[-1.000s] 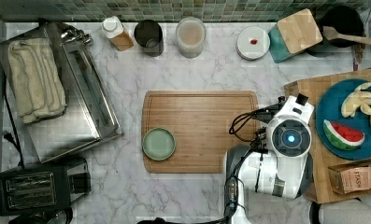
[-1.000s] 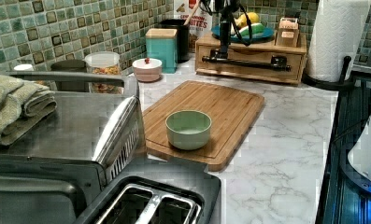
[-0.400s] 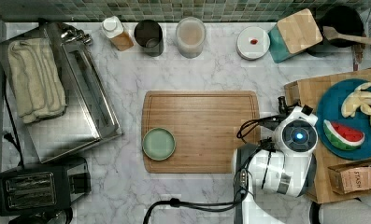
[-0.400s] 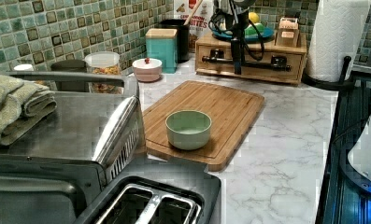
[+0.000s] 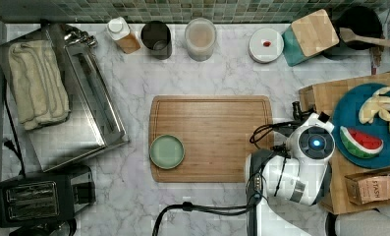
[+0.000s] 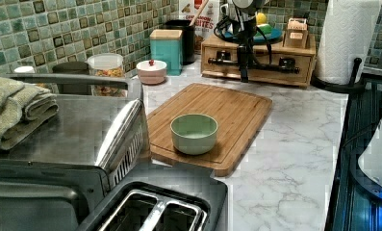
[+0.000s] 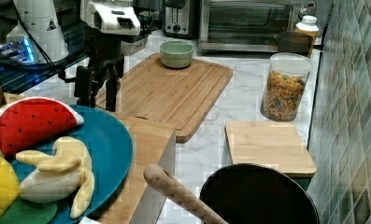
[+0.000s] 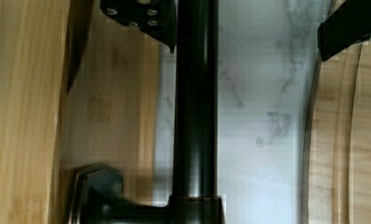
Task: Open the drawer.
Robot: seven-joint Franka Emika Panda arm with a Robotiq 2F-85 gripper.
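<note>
The drawer (image 6: 259, 61) sits in a low wooden box at the far end of the surface (image 6: 294, 159) in the left view, beyond the cutting board (image 6: 212, 118). In the top view it lies at the right edge, under a blue plate (image 5: 364, 128) of toy fruit. Its front looks flush with the box, so by my reading it is not yet pulled out.

The relation that counts is between the claw (image 6: 244, 67) and the black bar handle (image 8: 195, 102). In the left view the claw hangs straight down in front of the drawer face, its tips at the height of the handle, about midway between the two mounts. The handle's long axis runs left to right across the drawer front in the left view. In the wrist view the bar passes lengthwise between the two fingers (image 8: 141, 16), one finger on the drawer side and one on the cutting-board side. The fingers are spread, with a clear gap to the bar only on the cutting-board side, pinching nothing.

So the claw straddles the bar crosswise. The coming move likely calls for closing on the bar, then pulling away from the box toward the cutting board, square to the handle's length.
</note>
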